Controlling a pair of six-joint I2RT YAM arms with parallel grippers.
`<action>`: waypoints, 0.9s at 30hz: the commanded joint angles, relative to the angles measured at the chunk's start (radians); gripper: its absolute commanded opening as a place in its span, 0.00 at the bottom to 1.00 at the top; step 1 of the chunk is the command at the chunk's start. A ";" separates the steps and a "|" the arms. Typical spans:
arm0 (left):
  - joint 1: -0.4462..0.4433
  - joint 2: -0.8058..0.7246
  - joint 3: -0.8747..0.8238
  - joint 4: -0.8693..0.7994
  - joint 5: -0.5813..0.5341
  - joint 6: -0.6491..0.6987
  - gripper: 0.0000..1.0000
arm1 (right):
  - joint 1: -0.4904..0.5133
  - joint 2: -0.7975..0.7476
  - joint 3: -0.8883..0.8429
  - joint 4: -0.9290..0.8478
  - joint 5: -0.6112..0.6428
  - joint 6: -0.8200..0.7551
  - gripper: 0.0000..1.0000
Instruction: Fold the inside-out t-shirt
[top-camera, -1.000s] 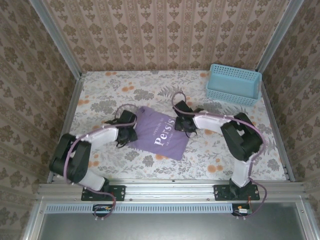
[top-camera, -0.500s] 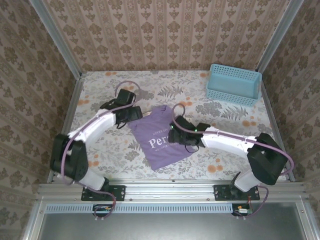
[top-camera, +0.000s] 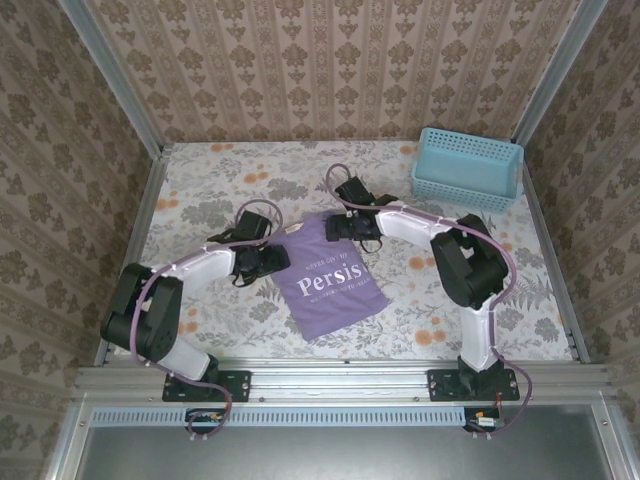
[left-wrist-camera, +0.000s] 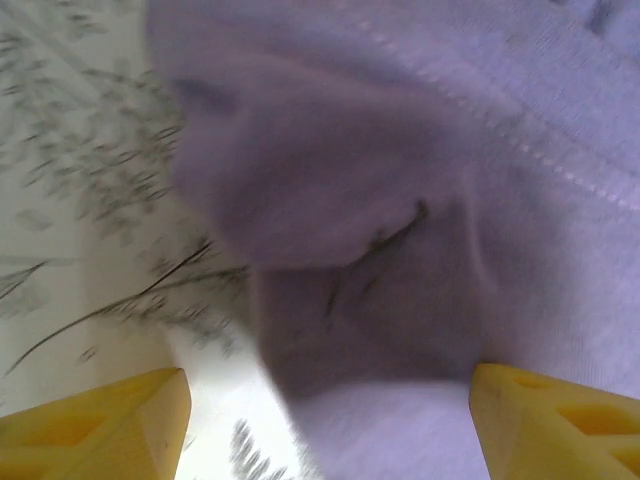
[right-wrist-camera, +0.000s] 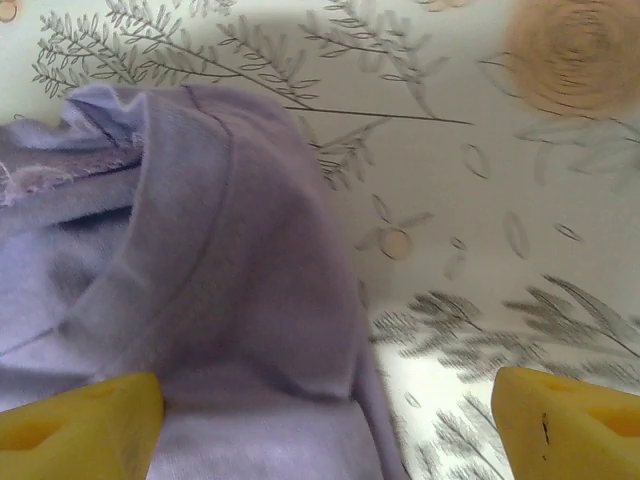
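SHIRT: soft lavender-purple cloth t-shirt (top-camera: 335, 285) is lying mid-table on floral-patterned table (top-camera: 200, 190), white lettering facing up | LEFT: left gripper (left-wrist-camera: 330, 420) is hovering with jaws spread over shirt's left edge | RIGHT: right gripper (right-wrist-camera: 322, 422) is hovering with jaws spread over shirt's far corner

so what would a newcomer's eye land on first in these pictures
The lavender t-shirt, white lettering up, lies mid-table. The left gripper and right gripper sit at its left and far edges, jaws wide apart. A blue basket stands at the far right corner.
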 joint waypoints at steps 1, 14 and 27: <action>0.001 0.067 0.031 0.109 0.073 -0.013 0.74 | 0.006 0.061 0.081 -0.052 -0.069 -0.059 0.87; -0.065 0.194 0.082 0.167 0.102 -0.024 0.60 | 0.107 0.179 0.136 -0.113 -0.062 0.046 0.54; -0.137 0.118 0.105 0.077 0.053 -0.087 0.68 | 0.061 -0.046 -0.208 0.118 -0.016 0.307 0.08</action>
